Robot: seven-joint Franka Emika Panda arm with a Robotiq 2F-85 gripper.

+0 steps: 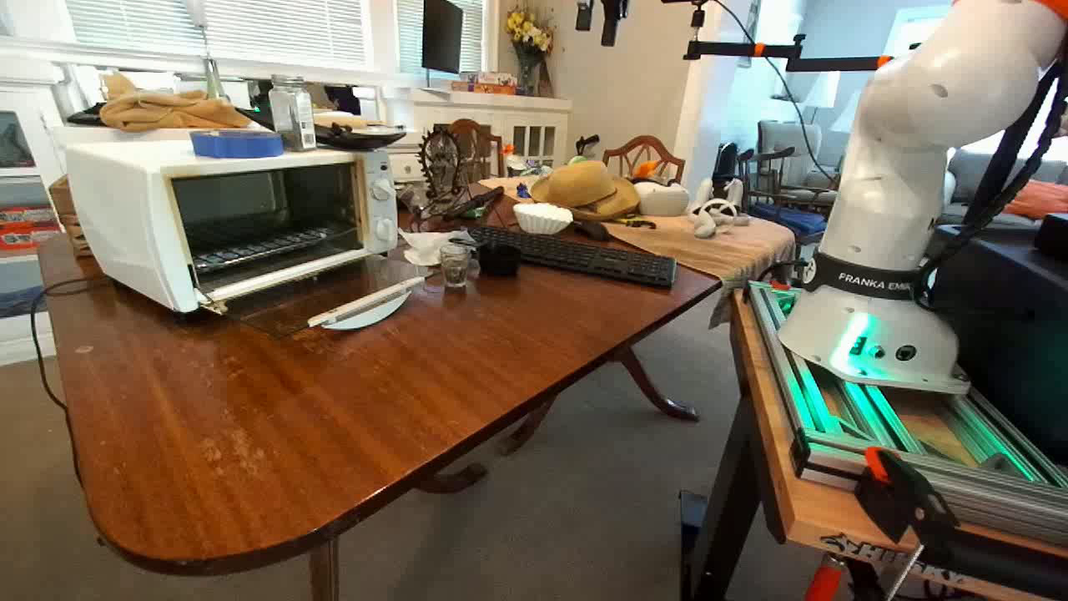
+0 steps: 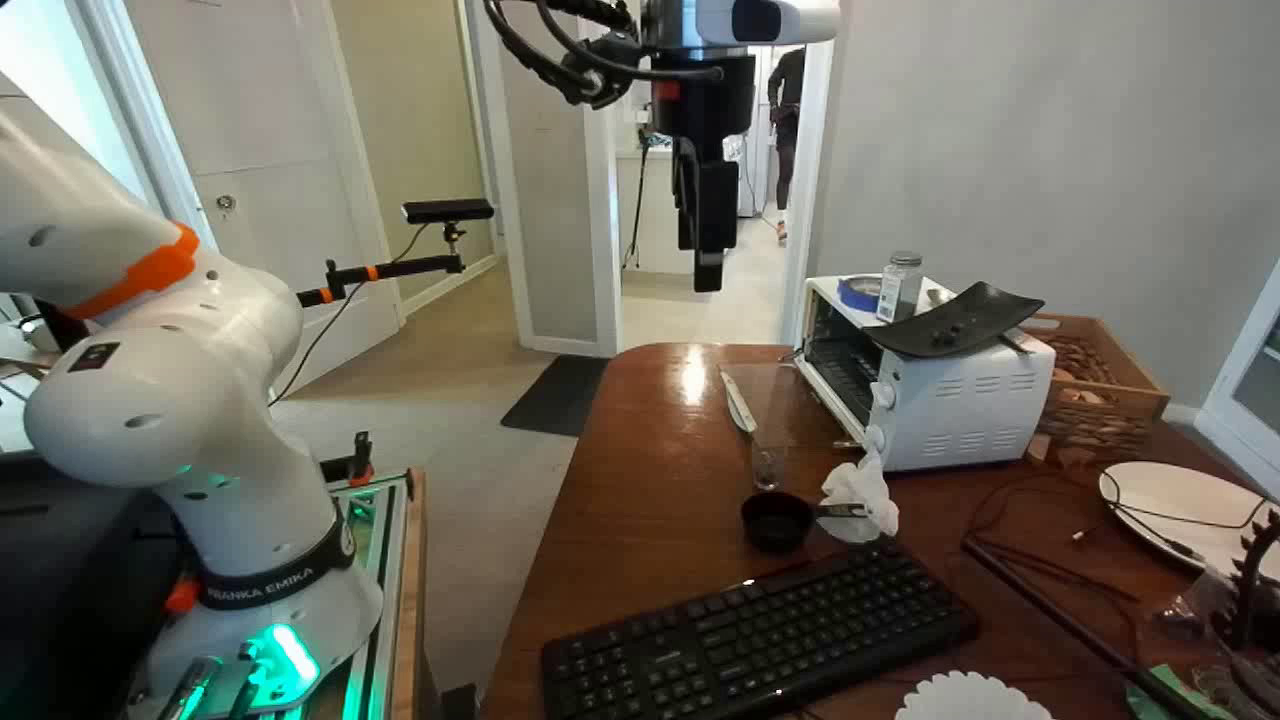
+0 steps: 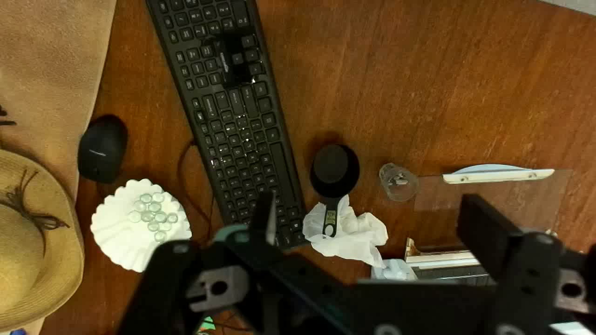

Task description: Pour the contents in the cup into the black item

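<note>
A small clear glass cup (image 3: 398, 182) with small pale pieces in it stands on the wooden table. It also shows in both exterior views (image 1: 455, 265) (image 2: 767, 467). Beside it, apart, is a black measuring cup (image 3: 334, 170) with its handle lying over white crumpled paper. The black cup also shows in both exterior views (image 1: 499, 259) (image 2: 778, 522). No contents show in it. My gripper (image 3: 370, 204) is open and holds nothing, its fingers wide apart in the wrist view. In an exterior view the gripper (image 2: 708, 270) points down, high above the table.
A black keyboard (image 3: 233, 116) lies beside the black cup. A white toaster oven (image 1: 125, 217) stands with its door (image 3: 498, 176) down, close to the glass. White crumpled paper (image 3: 358, 237), a white scalloped bowl (image 3: 135, 228) with glass beads, a mouse (image 3: 102, 149) and a straw hat (image 3: 32, 242) lie around.
</note>
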